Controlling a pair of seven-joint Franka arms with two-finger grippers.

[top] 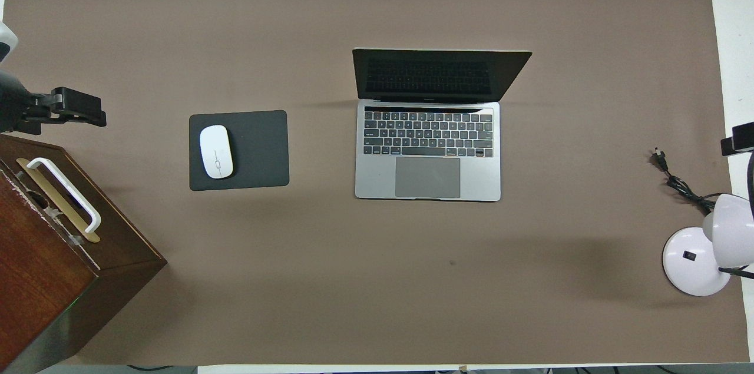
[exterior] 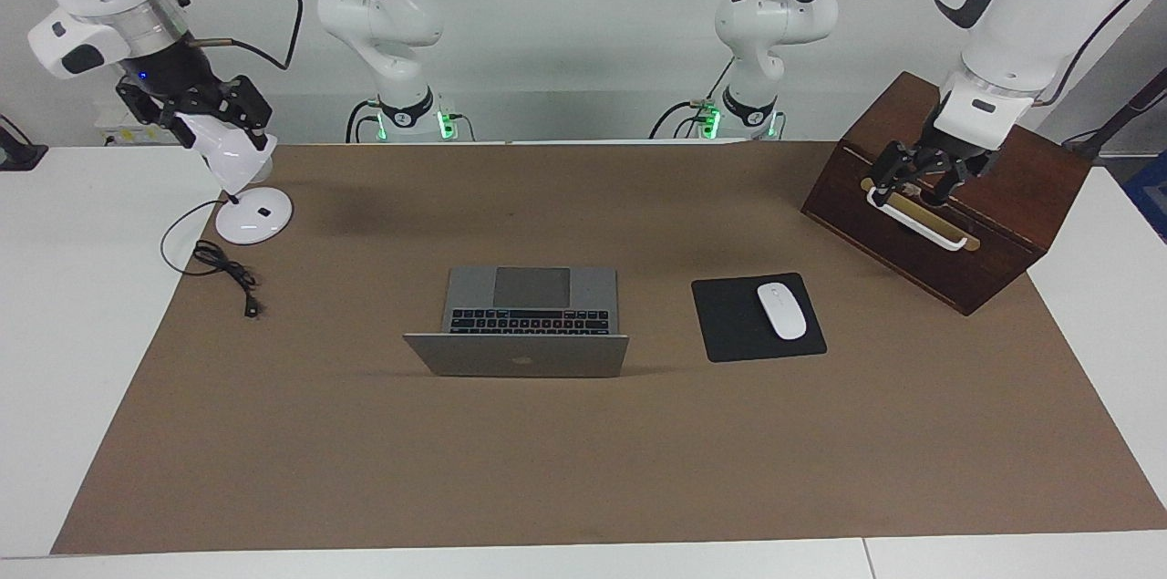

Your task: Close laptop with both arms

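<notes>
The one sign that can be made out is the dark apple logo [exterior: 522,361], at the middle of the lid of the laptop [exterior: 517,351]. The laptop's keys [top: 428,133] bear white marks too small to read. Nothing else on the counter [exterior: 583,470] carries readable text, numbers or labels.

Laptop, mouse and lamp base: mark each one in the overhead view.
laptop [top: 427,177], overhead view, on the grey trackpad.
mouse [top: 216,151], overhead view, on the middle of its white shell.
lamp base [top: 687,262], overhead view, on the round white foot beside its switch.
</notes>
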